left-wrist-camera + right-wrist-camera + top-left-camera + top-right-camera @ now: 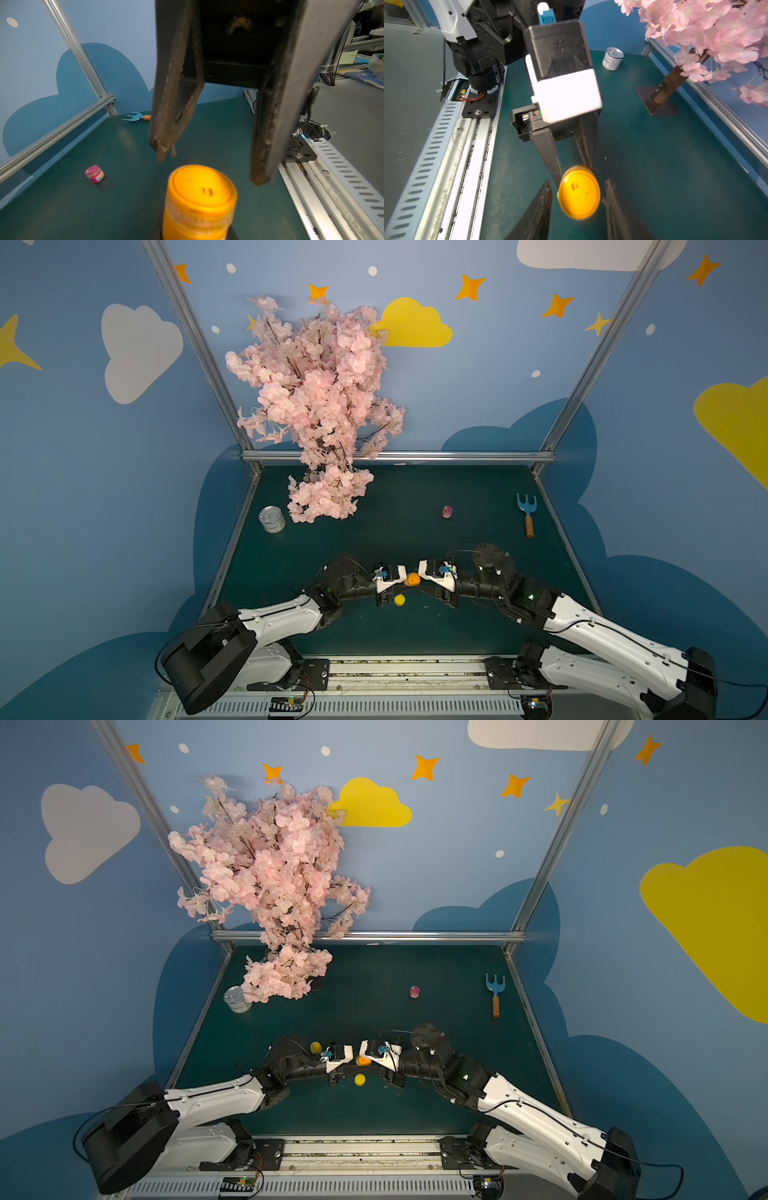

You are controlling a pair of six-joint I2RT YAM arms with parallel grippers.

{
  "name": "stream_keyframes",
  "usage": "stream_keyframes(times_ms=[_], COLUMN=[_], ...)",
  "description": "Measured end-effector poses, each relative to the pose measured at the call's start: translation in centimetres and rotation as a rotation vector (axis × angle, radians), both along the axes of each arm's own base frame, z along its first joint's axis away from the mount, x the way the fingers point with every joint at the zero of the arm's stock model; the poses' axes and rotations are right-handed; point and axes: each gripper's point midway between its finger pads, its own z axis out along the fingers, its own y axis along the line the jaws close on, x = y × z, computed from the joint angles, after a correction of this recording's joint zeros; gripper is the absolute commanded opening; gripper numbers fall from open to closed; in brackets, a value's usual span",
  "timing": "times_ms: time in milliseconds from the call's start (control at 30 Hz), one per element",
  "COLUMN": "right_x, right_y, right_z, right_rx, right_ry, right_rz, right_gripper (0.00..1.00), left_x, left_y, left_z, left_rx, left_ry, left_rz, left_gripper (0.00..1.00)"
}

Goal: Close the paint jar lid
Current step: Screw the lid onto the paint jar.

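Observation:
An orange paint jar (413,579) hangs above the table between my two grippers in both top views. My left gripper (404,581) is shut on the jar's body. In the right wrist view its two fingers (548,153) reach in behind the lid. The orange lid (200,185) sits on top of the jar; how tightly it is turned on I cannot tell. My right gripper (578,181) is open and straddles the lid (578,192), with a gap showing on each side. In the left wrist view the right gripper's fingers (166,124) hang just above the lid.
A yellow jar (400,600) stands on the table just below the grippers, and another (316,1047) behind the left arm. Farther back are a pink jar (446,512), a blue rake (527,510), a tin can (272,519) and the blossom tree (324,406) on its base plate (656,104).

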Motion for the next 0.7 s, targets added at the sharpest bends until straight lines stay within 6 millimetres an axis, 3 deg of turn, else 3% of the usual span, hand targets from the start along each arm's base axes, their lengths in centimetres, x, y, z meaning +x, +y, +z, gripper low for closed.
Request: stream_keyframes(times_ms=[700], right_x=[0.44], right_y=[0.25], right_z=[-1.18], right_rx=[-0.035], right_ry=[0.011], right_rz=[-0.009], right_gripper=[0.46], left_x=[0.05], left_y=[0.11], left_z=[-0.41], left_rx=[0.013], left_ry=[0.014], left_rz=[0.004], left_gripper=[0.24])
